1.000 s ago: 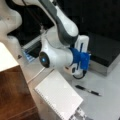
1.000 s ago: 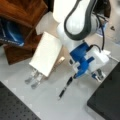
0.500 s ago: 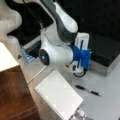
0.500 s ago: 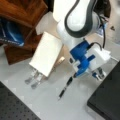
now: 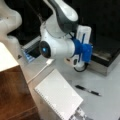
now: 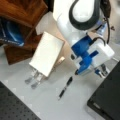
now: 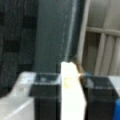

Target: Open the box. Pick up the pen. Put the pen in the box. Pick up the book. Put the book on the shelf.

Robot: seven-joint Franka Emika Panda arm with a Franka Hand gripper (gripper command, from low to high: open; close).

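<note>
Shelf (image 6: 21,15): reddish-brown wooden unit, a front view's top left, well apart from the claw.

Box (image 6: 110,97): black lid, partly raised at a front view's bottom right; the claw works at its near edge.

Book (image 5: 58,96): white spiral notebook, flat on the surface (image 5: 107,102), untouched.

Claw (image 7: 71,100): in the wrist view its two dark fingers (image 7: 46,97) sit either side of a white tab, apparently the box latch, seemingly pinching it.

Pen (image 6: 65,87): black, flat on the surface between book and box, well clear of the claw, long axis running diagonally in both front views.
</note>
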